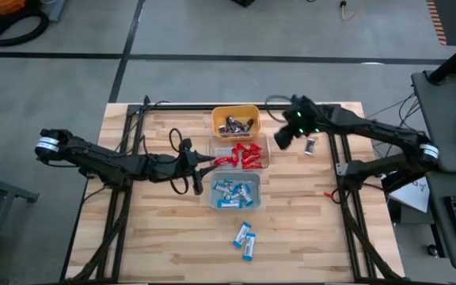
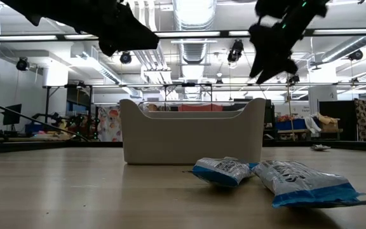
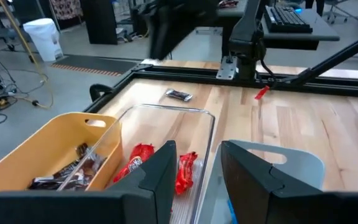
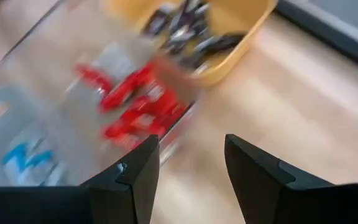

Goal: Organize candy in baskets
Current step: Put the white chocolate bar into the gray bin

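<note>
Sorting nearly complete: dark bars in yellow basket [image 1: 235, 120], red bars in clear basket [image 1: 241, 153], blue-and-white bars in grey-blue basket [image 1: 234, 191]. Strays on the counter [image 1: 165, 245]: one dark bar [image 1: 310, 146], two blue-and-white bars [image 1: 245, 239]. Right gripper [image 1: 283, 136] was moving near the dark bar, fingers apart, empty; next move likely descent onto it. Left gripper [image 1: 210, 166] waited by the baskets, fingers apart.

Even bright overhead light w/ ceiling glare, soft shadows, right wrist view motion-blurred, others sharp
</note>
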